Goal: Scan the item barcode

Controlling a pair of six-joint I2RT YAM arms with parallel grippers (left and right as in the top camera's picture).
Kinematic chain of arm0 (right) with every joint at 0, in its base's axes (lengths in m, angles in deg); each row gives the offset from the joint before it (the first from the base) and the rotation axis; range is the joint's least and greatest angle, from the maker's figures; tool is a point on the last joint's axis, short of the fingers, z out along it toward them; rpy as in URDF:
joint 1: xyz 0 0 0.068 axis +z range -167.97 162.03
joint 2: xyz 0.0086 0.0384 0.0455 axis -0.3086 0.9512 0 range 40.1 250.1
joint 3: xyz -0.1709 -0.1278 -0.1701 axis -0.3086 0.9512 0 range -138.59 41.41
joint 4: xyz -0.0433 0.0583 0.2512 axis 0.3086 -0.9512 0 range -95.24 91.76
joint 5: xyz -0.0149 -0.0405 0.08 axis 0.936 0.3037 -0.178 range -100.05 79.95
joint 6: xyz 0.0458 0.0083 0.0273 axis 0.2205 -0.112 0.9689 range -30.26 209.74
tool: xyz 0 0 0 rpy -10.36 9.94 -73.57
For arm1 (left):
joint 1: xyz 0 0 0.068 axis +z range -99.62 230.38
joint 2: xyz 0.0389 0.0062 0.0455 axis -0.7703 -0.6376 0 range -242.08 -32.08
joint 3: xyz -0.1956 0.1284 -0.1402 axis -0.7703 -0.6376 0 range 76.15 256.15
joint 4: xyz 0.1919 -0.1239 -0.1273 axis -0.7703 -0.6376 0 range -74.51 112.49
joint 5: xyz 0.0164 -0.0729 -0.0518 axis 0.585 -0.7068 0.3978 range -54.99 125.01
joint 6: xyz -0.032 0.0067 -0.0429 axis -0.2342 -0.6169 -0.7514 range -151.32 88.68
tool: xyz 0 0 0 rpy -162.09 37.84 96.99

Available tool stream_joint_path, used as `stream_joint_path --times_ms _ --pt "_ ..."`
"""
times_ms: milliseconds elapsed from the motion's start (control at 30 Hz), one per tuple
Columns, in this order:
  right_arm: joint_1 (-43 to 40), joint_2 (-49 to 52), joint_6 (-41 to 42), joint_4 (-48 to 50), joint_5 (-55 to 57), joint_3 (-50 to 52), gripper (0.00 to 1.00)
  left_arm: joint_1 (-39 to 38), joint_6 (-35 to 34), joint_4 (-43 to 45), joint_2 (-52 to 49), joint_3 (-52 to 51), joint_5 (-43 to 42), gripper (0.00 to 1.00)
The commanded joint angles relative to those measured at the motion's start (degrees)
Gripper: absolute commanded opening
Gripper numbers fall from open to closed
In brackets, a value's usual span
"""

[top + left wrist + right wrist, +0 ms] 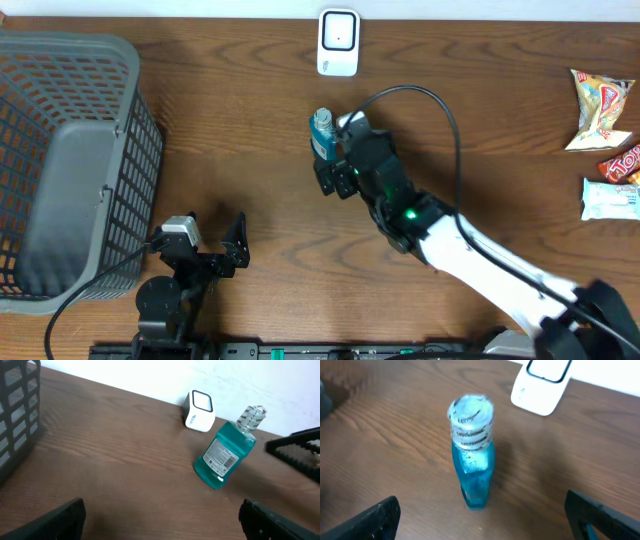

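The mouthwash bottle stands on the counter near its far middle, blue liquid under a clear cap. Just beyond it, at the far edge, sits the white scanner. In the left wrist view we see a label on one face of the bottle, but its print is too small to read and we cannot pick out a barcode. The right wrist view looks down on the cap, with much of the bottle's blue body showing below it.

The right arm reaches in from the near right, and its jaws stand wide apart just beside the bottle, gripping nothing. From overhead the arm's dark head covers the fingertips. The left jaws rest near the front edge, also wide apart and empty, with only the finger ends showing in their own camera.

A grey basket fills the left end, cut off by the frame. Snack packets lie at the right edge, well apart from the bottle. Bare wood lies between the basket and the bottle.
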State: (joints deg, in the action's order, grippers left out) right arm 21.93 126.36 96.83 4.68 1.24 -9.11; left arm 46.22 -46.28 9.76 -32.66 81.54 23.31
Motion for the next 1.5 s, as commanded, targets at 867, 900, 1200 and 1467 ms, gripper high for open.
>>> stream_joint_path --times_ms 867,900,1200,1467 --pt "-4.2 21.4 -8.0 4.4 -7.4 -16.5 0.84 0.3 0.3 -1.3 0.3 -0.9 -0.3 0.98" --pt "-4.2 21.6 -8.0 4.6 -7.4 -16.5 0.81 0.3 0.3 -1.3 0.3 -0.9 -0.3 0.98" --pt "-4.2 22.5 -7.8 6.5 -9.1 -16.5 0.38 0.3 0.3 -1.4 0.3 -0.9 -0.3 0.98" --pt "-5.7 21.7 -4.3 1.7 -18.2 -18.2 0.11 0.3 0.3 -1.3 0.3 -0.9 -0.3 0.98"
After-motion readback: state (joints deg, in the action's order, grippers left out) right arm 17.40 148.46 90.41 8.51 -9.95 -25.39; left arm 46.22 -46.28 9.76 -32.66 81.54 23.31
